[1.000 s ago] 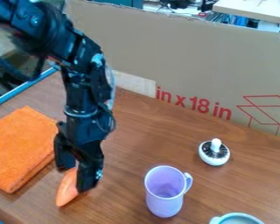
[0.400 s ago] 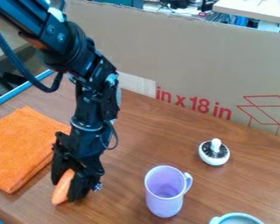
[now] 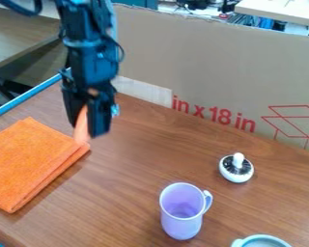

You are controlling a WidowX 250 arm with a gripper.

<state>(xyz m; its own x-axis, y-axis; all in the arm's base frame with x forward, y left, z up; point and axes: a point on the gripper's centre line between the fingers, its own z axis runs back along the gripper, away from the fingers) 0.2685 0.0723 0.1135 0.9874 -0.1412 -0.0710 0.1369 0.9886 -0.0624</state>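
Note:
The black gripper (image 3: 87, 126) hangs at the upper left, raised above the table and near the far corner of the orange cloth. It is shut on an orange carrot-like object (image 3: 82, 126), whose lower end sticks out between the fingers, pointing down. Below and to the left, the folded orange cloth (image 3: 28, 161) lies flat. A purple cup (image 3: 181, 224) stands upright at the lower middle, its handle toward the right. Farther right sits a small white round item with a knob (image 3: 236, 168).
A cardboard wall (image 3: 208, 62) with red print borders the back of the wooden table (image 3: 137, 183). Part of a pale blue bowl (image 3: 263, 241) shows at the bottom right edge. A blue strip (image 3: 25, 97) runs along the left edge.
The gripper first closed around the orange object low on the table, then rose with it toward the back. The cloth, cup and white item have stayed put.

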